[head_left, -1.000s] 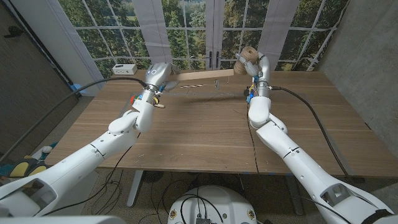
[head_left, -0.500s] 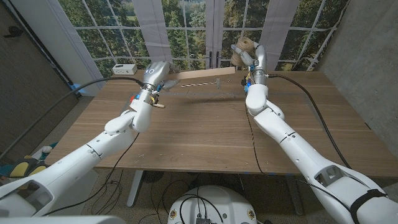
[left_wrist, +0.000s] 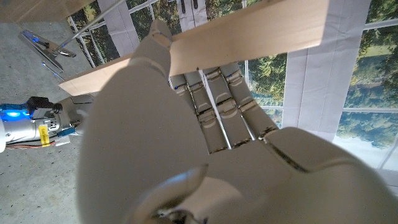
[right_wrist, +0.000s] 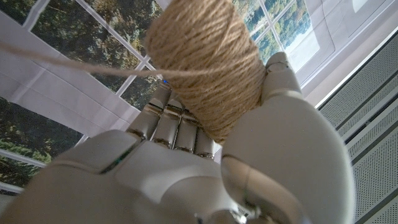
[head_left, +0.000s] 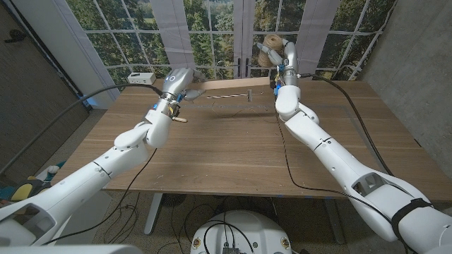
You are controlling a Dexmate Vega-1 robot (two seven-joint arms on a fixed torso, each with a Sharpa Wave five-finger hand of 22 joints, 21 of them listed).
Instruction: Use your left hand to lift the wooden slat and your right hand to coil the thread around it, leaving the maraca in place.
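Note:
My left hand [head_left: 179,83] grips one end of the pale wooden slat [head_left: 233,84] and holds it level above the far side of the table. In the left wrist view the slat [left_wrist: 249,30] lies across the fingers of the left hand [left_wrist: 205,143]. Higher up, in front of the window, my right hand [head_left: 284,53] holds the spool of brown thread [head_left: 267,44] over the slat's other end. In the right wrist view a strand leaves the spool [right_wrist: 208,62], gripped by the right hand [right_wrist: 261,162]. The maraca [head_left: 181,119] lies on the table under the left wrist.
A metal clip [head_left: 248,94] hangs below the slat, also seen as the clip [left_wrist: 46,46] in the left wrist view. A white box [head_left: 141,77] stands at the table's far left. Black cables trail across the wooden table [head_left: 226,152] from both arms.
My right hand has climbed and moved a little to the left with the spool. The left hand still holds the slat, which has turned more edge-on. The maraca has not moved.

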